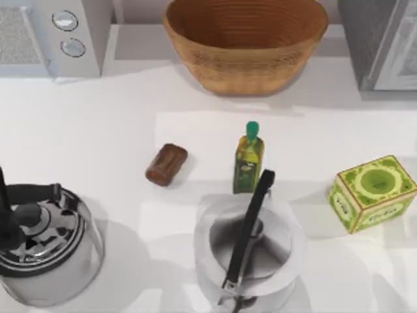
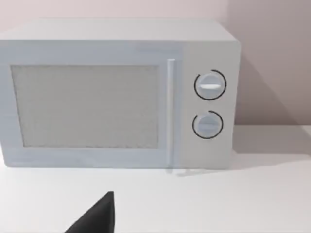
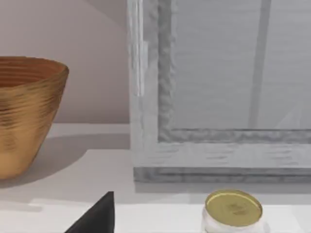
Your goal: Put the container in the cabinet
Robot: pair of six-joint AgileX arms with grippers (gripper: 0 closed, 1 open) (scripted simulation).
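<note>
Left fingers (image 2: pixel 97 216): dark tip visible in left wrist view. Right fingers (image 3: pixel 97 216): same (right wrist view).

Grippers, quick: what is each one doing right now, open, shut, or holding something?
Left gripper: cannot be told, facing the microwave.
Right gripper: cannot be told, near the cabinet and jar.

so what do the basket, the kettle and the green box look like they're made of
The basket looks like woven wicker or rattan: tan, matte, with ridged horizontal coils. The kettle looks like polished metal, probably steel: mirror-bright body with dark reflections, and a black handle that may be plastic. The green box could be printed cardboard or tin: flat faces, sharp edges, label graphics.
</note>
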